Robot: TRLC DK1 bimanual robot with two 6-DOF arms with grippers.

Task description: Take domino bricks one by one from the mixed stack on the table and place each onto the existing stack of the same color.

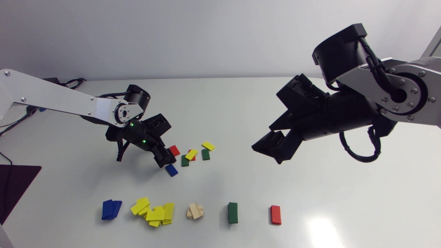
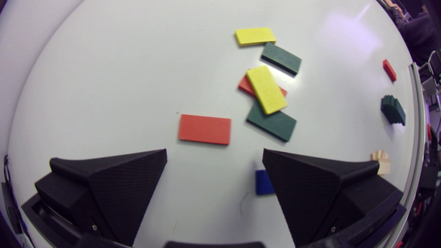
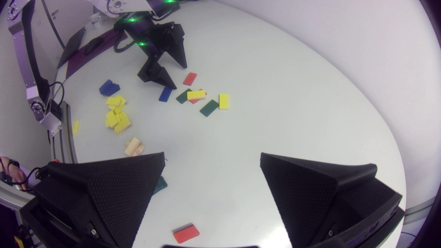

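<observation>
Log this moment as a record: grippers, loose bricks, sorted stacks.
left gripper: open, empty, by the blue brick
right gripper: open, empty, raised above the table
loose bricks: blue brick; lone red brick; yellow brick atop second red brick; near green brick; far green brick; far yellow brick
sorted row: blue stack, spread-out yellow heap, wooden stack, green stack, red stack

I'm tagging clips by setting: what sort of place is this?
Likely a robotics lab bench: the left gripper and right gripper hang open over a white table, with loose coloured bricks and sorted piles like the green stack.
</observation>
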